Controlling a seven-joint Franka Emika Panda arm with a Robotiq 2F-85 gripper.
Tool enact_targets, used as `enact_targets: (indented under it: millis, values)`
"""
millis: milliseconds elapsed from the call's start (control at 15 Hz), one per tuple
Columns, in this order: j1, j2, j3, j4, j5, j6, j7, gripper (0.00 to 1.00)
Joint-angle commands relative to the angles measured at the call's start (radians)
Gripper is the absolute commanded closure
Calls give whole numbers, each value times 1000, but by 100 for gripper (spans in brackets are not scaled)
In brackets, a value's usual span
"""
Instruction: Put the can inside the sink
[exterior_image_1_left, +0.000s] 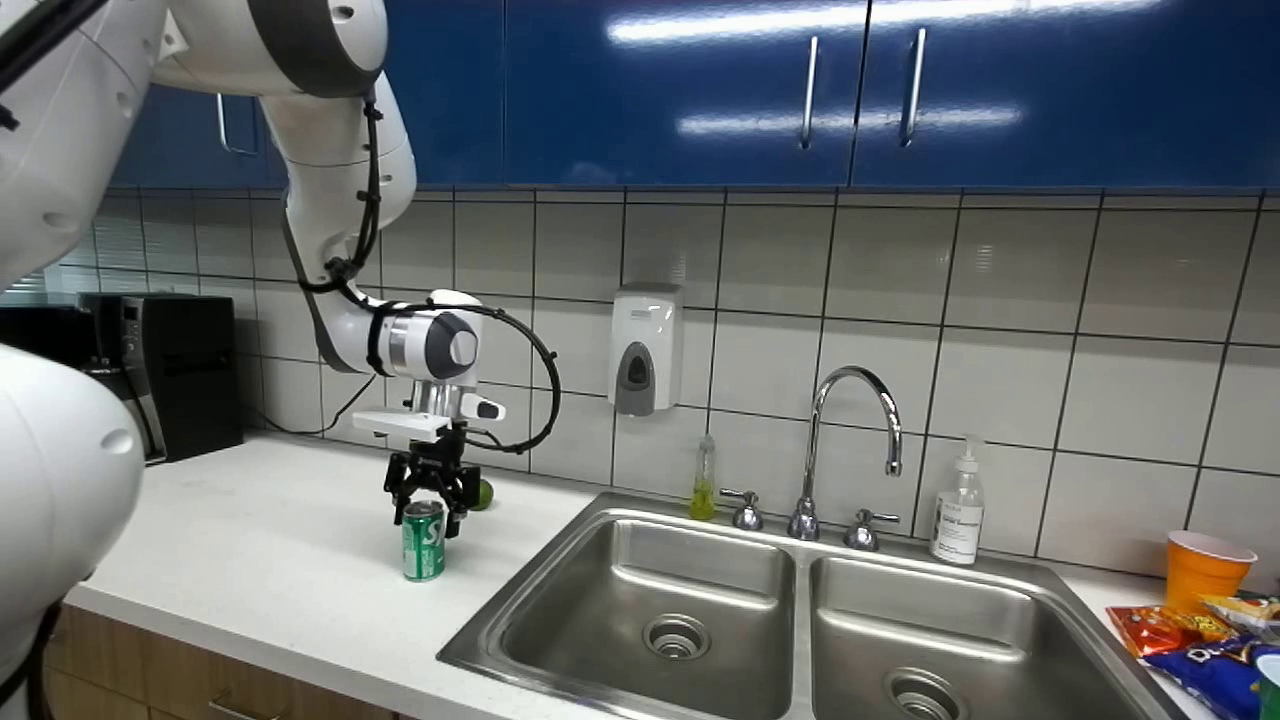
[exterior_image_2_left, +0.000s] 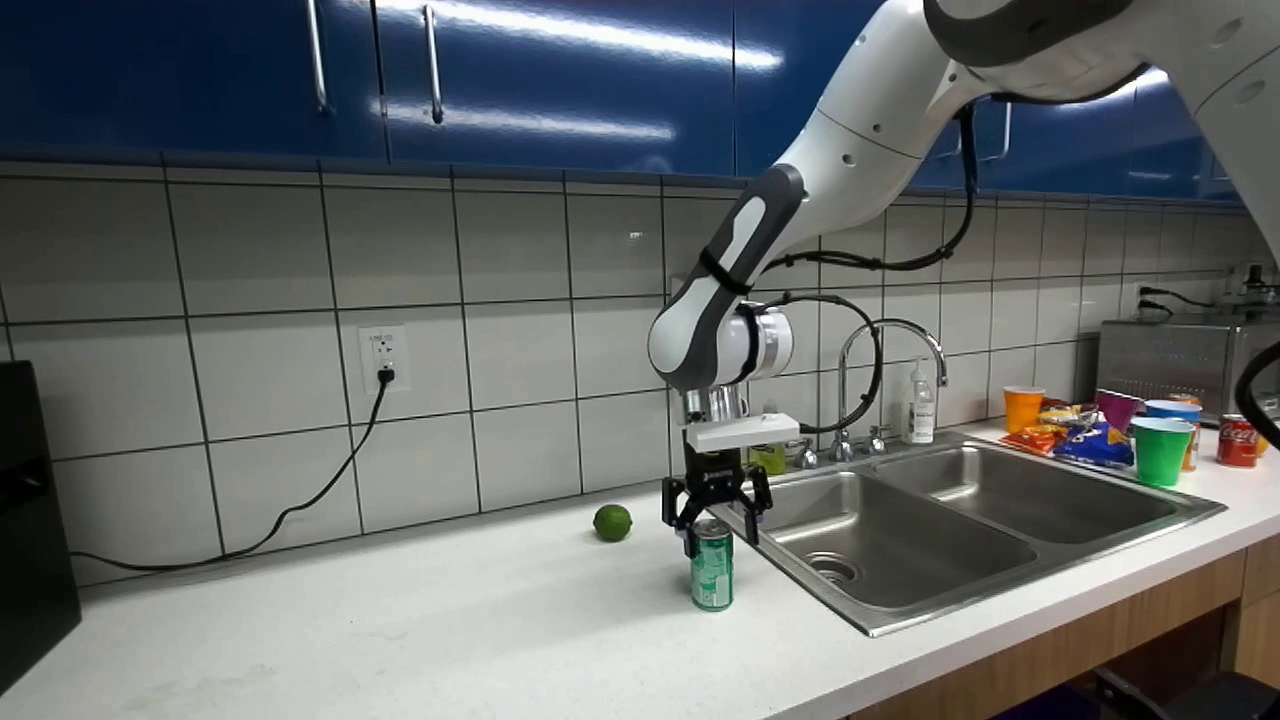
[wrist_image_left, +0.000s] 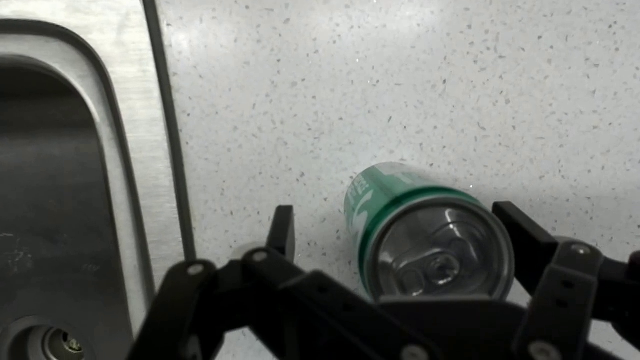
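The green can (exterior_image_1_left: 423, 555) stands upright on the white counter, to the left of the sink (exterior_image_1_left: 600, 640) in an exterior view. Over its top, pointing down, is my gripper (exterior_image_2_left: 721, 542), jaws spread wide. From the wrist view, the can (wrist_image_left: 380, 200) shows its silvery lid between the two black fingers. The right finger (wrist_image_left: 525, 240) lies right at the lid's edge; whether they touch I cannot tell. A clear gap separates the left finger (wrist_image_left: 283, 227) from the can. Part of the lid is hidden by the gripper body. The sink's steel rim (wrist_image_left: 137, 125) runs down the left side.
A lime (exterior_image_2_left: 612, 522) lies near the wall behind the gripper. A curved faucet (exterior_image_1_left: 815, 450) rises behind the two basins, with a soap bottle (exterior_image_1_left: 958, 515) beside it. Cups, including a green one (exterior_image_2_left: 1160, 452), and snack bags (exterior_image_2_left: 1095, 443) occupy the sink's far side.
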Motion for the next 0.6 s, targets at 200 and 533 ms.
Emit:
enact_targets:
  millis: [200,533]
  values:
    - [5,14,-3,17,1,-2,5,0]
    - [7,14,-5,19,0,-2,5,0]
